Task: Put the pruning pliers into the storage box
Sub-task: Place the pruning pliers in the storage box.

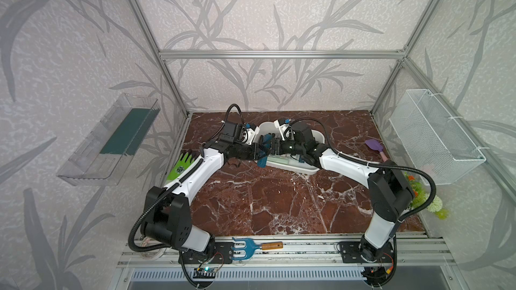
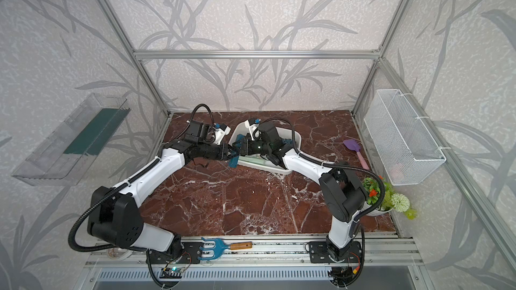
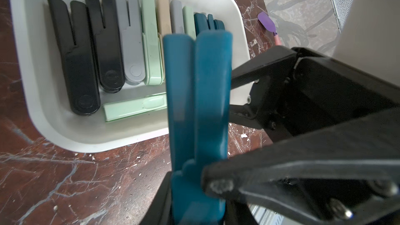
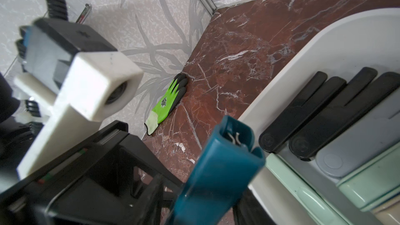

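Observation:
A dark teal pruning pliers (image 3: 194, 83) hangs tilted over the left end of the white storage box (image 3: 86, 143), where both grippers meet. My left gripper (image 3: 190, 182) is shut on its lower end. My right gripper (image 4: 205, 202) has the same pliers (image 4: 220, 165) between its jaws, but whether they press on it is unclear. In both top views the pliers (image 1: 263, 161) (image 2: 233, 160) pokes out below the left gripper (image 1: 264, 150) and the right gripper (image 1: 272, 145). Several black, grey, mint, beige and teal pliers (image 3: 82, 61) lie inside the box (image 1: 307, 170).
A green glove (image 1: 183, 163) lies by the left wall. A purple spatula (image 1: 374, 146) lies right of the box. A blue hand rake (image 1: 245, 249) rests on the front rail. A wire basket (image 1: 435, 135) and a clear bin (image 1: 111, 140) hang on the side walls. A flower pot (image 2: 385, 196) stands front right.

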`<action>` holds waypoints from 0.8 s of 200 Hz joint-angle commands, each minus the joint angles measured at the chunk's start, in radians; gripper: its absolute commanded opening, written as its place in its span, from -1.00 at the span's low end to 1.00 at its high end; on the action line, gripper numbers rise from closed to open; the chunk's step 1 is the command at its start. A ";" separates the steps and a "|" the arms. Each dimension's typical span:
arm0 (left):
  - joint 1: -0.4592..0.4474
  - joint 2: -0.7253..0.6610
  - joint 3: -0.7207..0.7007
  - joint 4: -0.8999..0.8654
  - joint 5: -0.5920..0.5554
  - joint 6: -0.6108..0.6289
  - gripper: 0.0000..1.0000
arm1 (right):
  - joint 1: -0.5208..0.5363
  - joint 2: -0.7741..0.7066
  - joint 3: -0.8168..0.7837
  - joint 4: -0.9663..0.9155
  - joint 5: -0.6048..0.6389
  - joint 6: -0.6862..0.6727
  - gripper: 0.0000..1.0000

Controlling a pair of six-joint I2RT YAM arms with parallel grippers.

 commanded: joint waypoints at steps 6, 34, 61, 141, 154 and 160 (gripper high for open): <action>-0.019 0.009 0.049 0.035 0.040 0.029 -1.00 | 0.007 -0.001 0.015 -0.012 0.004 0.006 0.02; -0.023 0.011 0.056 0.038 0.041 0.033 -1.00 | 0.006 -0.012 0.008 -0.002 0.013 0.010 -0.13; -0.024 0.017 0.055 0.046 0.038 0.030 -1.00 | 0.003 -0.018 0.007 -0.009 0.023 0.015 -0.47; -0.025 0.010 0.050 0.049 -0.001 0.010 -0.23 | -0.011 0.000 0.036 -0.062 0.034 0.008 -1.00; -0.024 0.001 0.054 0.035 -0.022 0.014 0.13 | -0.018 -0.001 0.037 -0.075 0.041 -0.004 -1.00; -0.024 -0.004 0.057 0.025 -0.037 0.017 0.27 | -0.020 -0.001 0.038 -0.086 0.047 -0.011 -1.00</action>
